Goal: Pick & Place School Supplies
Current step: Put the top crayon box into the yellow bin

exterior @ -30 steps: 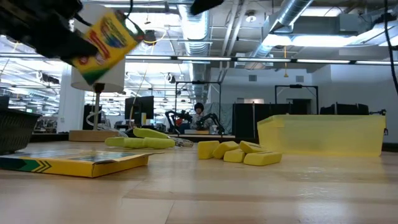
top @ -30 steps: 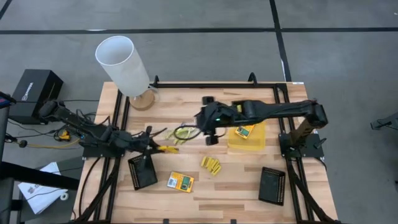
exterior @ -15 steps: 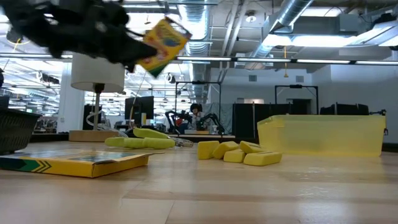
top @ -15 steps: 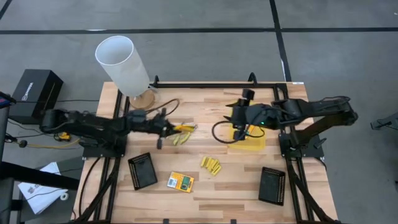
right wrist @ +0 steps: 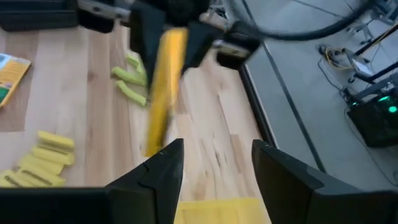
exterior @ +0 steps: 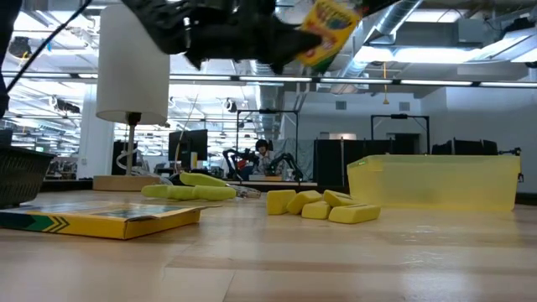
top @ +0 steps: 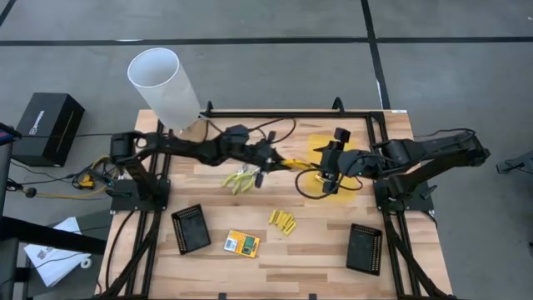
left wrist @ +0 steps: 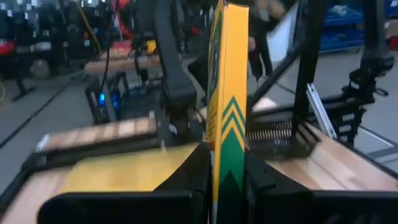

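While a second ago my left arm sat low at the left of the high view with its carried box near the black mesh tray, it now reaches across the middle of the frame. The left pincer [top: 281,161] is pinching the held crayon box [left wrist: 227,93] edge-on, just short of the yellow tray [top: 331,150] at centre right. In the low view the box [exterior: 329,32] rides high in the upper middle, well above the counter [top: 275,254].

My right arm has pulled back from over the middle; the right pincer [top: 326,173] now sits over the yellow tray at right of centre, fingers spread and empty, facing the incoming box in its wrist view [right wrist: 163,87]. A half second ago a second box lay in that tray beneath it; in this frame I cannot make it out under the arm.

I read this as the carry nearly finished, with the drop into the tray next, or a handover to the right pincer.

Work left on the wood: the lying box [top: 241,244] at lower centre, the yellow sticks [top: 282,222] just right of it, and the plier tool [top: 240,178] at centre left.

Two black mesh trays [top: 191,229] sit at lower left and lower right. A white lamp [top: 165,87] stands at the upper left corner. Beyond the counter lies a workshop with ceiling ducts, strip lights and a seated person [exterior: 267,156] far off.
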`<control>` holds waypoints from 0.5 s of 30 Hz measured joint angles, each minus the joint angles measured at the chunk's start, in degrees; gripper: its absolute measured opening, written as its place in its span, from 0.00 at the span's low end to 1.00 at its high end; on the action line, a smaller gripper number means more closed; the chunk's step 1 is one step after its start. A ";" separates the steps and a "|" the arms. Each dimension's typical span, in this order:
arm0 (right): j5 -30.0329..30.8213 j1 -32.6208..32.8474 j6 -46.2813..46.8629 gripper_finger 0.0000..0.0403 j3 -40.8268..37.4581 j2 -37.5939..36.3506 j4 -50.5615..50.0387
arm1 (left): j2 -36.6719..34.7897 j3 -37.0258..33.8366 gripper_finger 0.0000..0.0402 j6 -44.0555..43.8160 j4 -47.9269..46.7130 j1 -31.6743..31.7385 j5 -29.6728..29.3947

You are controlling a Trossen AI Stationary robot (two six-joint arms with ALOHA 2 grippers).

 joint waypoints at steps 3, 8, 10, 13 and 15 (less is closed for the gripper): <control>0.23 1.30 1.17 0.46 -1.64 -1.98 0.26 | 1.65 3.20 0.06 0.15 -0.99 0.26 1.57; 0.64 3.24 2.20 0.48 -2.13 -2.81 0.84 | 1.92 4.34 0.06 0.92 -1.22 0.45 2.48; 0.61 3.88 1.50 0.48 -2.20 -2.79 1.52 | 1.89 4.37 0.06 0.97 -1.32 0.45 2.87; 0.69 4.54 1.33 0.49 -2.20 -2.79 1.77 | 1.79 4.49 0.06 1.29 -2.09 0.71 3.01; 0.90 4.80 1.43 0.49 -2.24 -2.72 1.47 | 1.73 4.52 0.06 1.64 -3.09 1.40 3.04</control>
